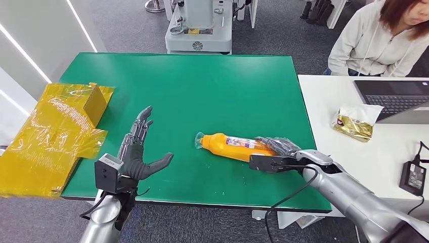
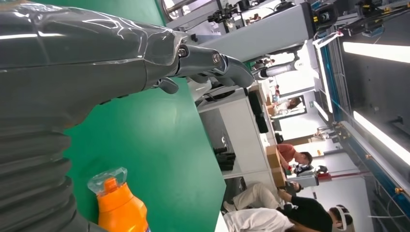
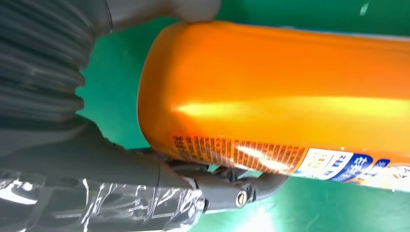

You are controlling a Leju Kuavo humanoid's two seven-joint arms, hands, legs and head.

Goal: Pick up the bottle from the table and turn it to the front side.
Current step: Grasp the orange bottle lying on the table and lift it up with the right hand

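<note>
An orange bottle [image 1: 230, 145] with a clear cap lies on its side on the green table [image 1: 202, 91], cap pointing left. My right hand [image 1: 275, 152] grips its bottom end, fingers wrapped over it. In the right wrist view the bottle [image 3: 290, 92] sits between the thumb and the dark fingers [image 3: 232, 186], with its printed label toward the fingers. My left hand [image 1: 137, 152] hovers over the table's front left, fingers spread and holding nothing. The left wrist view has the bottle's cap [image 2: 109, 181] beside that hand [image 2: 96, 63].
Yellow plastic-wrapped cardboard [image 1: 55, 131] overhangs the table's left edge. A white desk [image 1: 354, 152] on the right carries a laptop [image 1: 394, 98], a yellow packet [image 1: 354, 124] and a power adapter [image 1: 414, 174]. A person [image 1: 379, 35] sits behind it. A machine base [image 1: 200, 30] stands beyond the table.
</note>
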